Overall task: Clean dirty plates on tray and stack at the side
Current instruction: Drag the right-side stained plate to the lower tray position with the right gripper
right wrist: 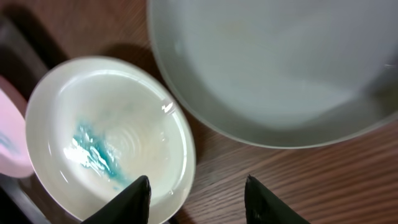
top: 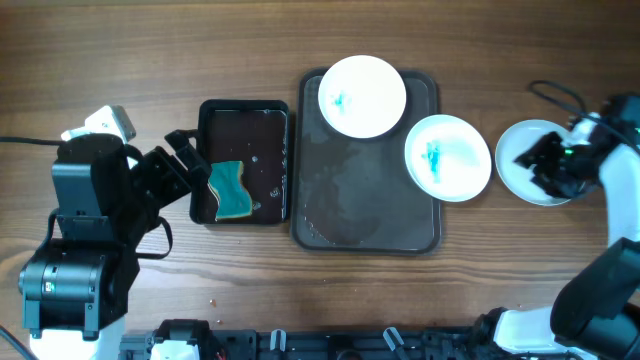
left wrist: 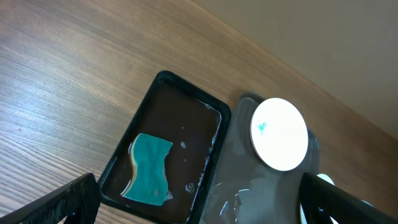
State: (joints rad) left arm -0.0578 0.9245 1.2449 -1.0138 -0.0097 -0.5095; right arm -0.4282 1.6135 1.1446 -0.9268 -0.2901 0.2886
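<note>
Plates: first plate (top: pixel 362 95) smeared, on tray (top: pixel 365 215), second plate (top: pixel 447 157) smeared, overlapping tray's right rim, third plate (right wrist: pixel 267 62) clean, on worktop (top: pixel 300 40) under open, empty right gripper (right wrist: pixel 199 202), left gripper (left wrist: pixel 199 208) open near sponge (left wrist: pixel 149 169)

Table (top: pixel 300 40): mid-brown wood, streaked grain.
Tray (top: pixel 365 200): dark grey, dull wet sheen.
Plate at its 12 o'clock (top: pixel 362 95): white, with a small teal fleck at 9 o'clock of centre.
Plate at its 3 o'clock (top: pixel 447 157): white, with a blue-green smear.
Third plate (right wrist: pixel 280 56): plain pale blue-grey.
Small tray (top: pixel 243 115): glossy black.
Sponge (top: pixel 232 190): teal, cream edge.
My right gripper (right wrist: pixel 196 186): black.
</note>
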